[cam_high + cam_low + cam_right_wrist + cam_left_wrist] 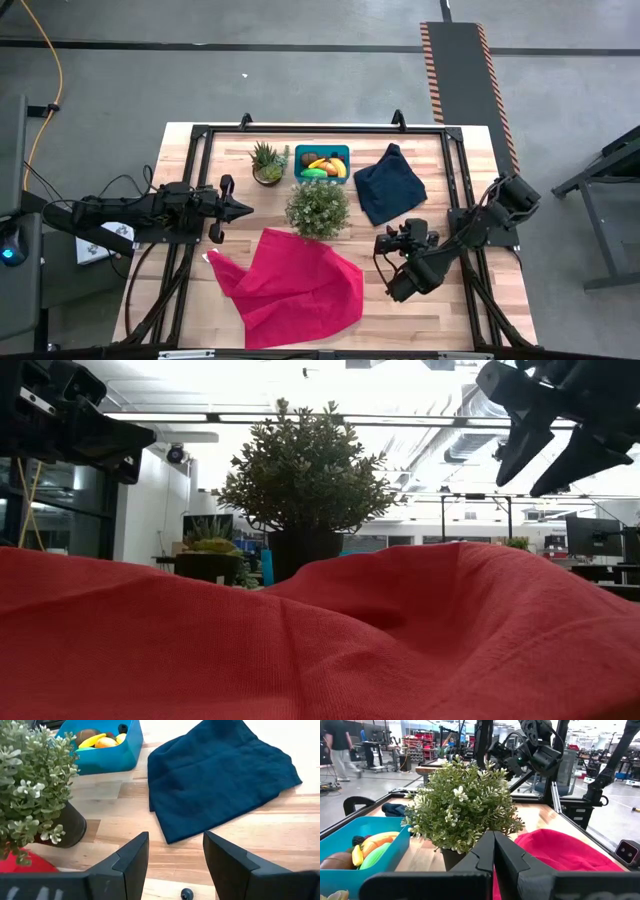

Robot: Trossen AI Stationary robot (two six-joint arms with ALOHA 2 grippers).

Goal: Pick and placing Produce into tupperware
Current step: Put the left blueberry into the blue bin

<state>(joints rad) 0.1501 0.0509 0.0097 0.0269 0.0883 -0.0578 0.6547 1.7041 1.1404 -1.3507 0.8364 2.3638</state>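
Note:
The teal tupperware (322, 150) stands at the table's far middle on the wood. Inside it lie the produce: a yellow banana (92, 740), a brown oval (86, 734), orange pieces (106, 742) and a green piece (376, 857). A tiny dark round bit (187, 893) lies on the bare wood just below my right gripper (175, 855). That gripper hangs open above the table, right of the bushy plant and near the navy cloth, holding nothing. My left gripper (240, 208) waits shut at the left, level, pointing at the bushy plant.
A bushy potted plant (318, 208) stands mid-table in front of the tub, and a small succulent (267, 162) stands left of the tub. A navy cloth (390, 185) lies at the far right. A red cloth (290, 285) is spread over the near middle.

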